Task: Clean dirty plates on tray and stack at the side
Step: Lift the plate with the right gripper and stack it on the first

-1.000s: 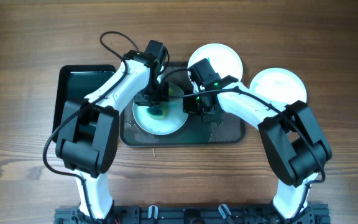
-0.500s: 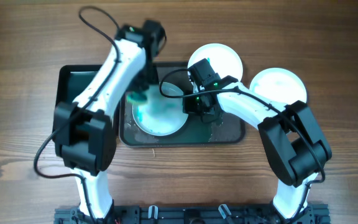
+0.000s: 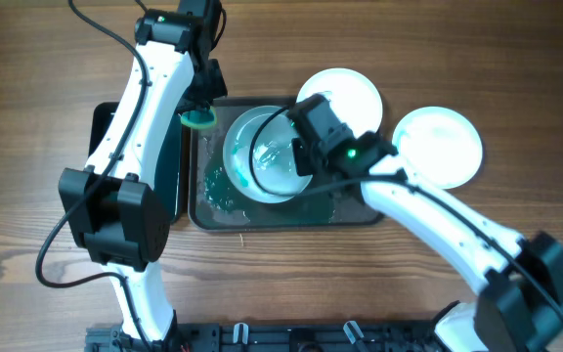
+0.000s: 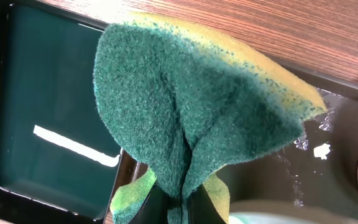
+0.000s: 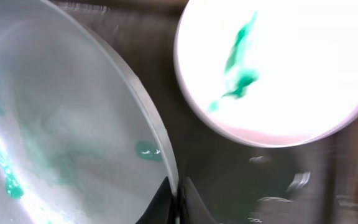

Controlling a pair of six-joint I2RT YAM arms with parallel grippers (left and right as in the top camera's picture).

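Note:
A white plate [image 3: 267,156] smeared with green soap hangs tilted above the black tray [image 3: 360,207], held by its rim in my right gripper [image 3: 301,156]; the same plate [image 5: 61,130] fills the left of the right wrist view, its edge pinched in the gripper [image 5: 179,202]. My left gripper [image 3: 200,112] is shut on a folded green and yellow sponge [image 4: 197,112], lifted over the tray's upper left corner. That sponge [image 3: 198,119] shows as a small green disc in the overhead view. A second plate [image 3: 345,93] streaked with green rests at the tray's back edge.
A white plate [image 3: 440,145] sits on the wood to the right of the tray. A dark basin of water [image 3: 110,147] stands left of the tray. Green soapy water [image 3: 218,186] pools on the tray floor.
The left gripper has pulled the sponge off the plate, up and to the left. The right gripper has raised and tilted the plate off the tray.

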